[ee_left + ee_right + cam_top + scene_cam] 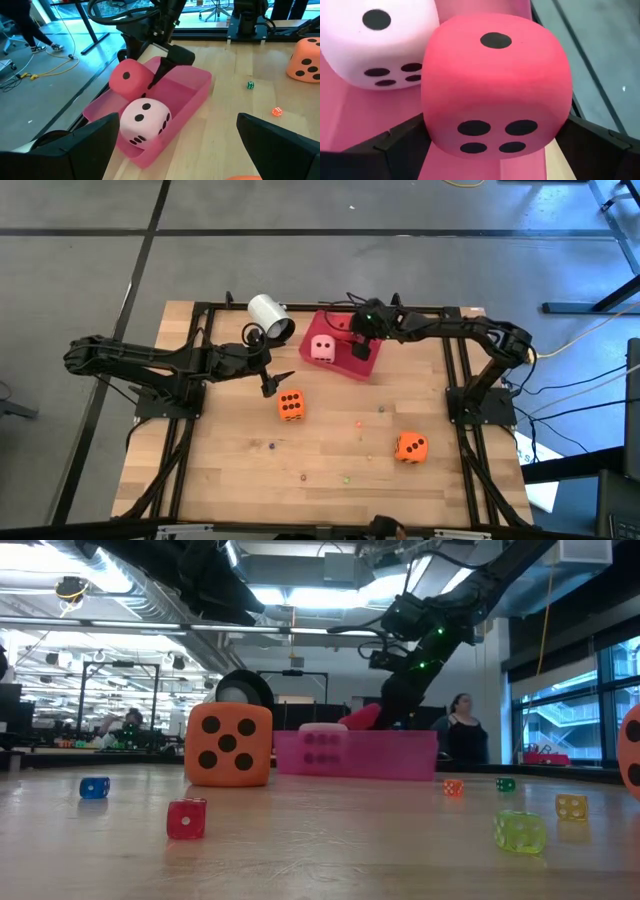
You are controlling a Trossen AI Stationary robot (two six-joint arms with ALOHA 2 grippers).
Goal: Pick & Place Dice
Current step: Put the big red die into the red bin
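No readable text, labels, brands or signs in any view. Only markings are pips, no numerals: red die (496, 85) shows 1 pip on one face, 4 on another; pink die (144, 121) shows 2 and 3 in the left wrist view; orange die (229, 744) shows 5 in the low view; other orange die (410, 447) shows pips, count unclear.

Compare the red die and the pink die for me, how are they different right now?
The red die is a deeper colour and is between the right gripper's open fingers at the tray; the pink die is pale and lies free inside the tray. Both are soft-looking cubes with dark pips, similar in size.
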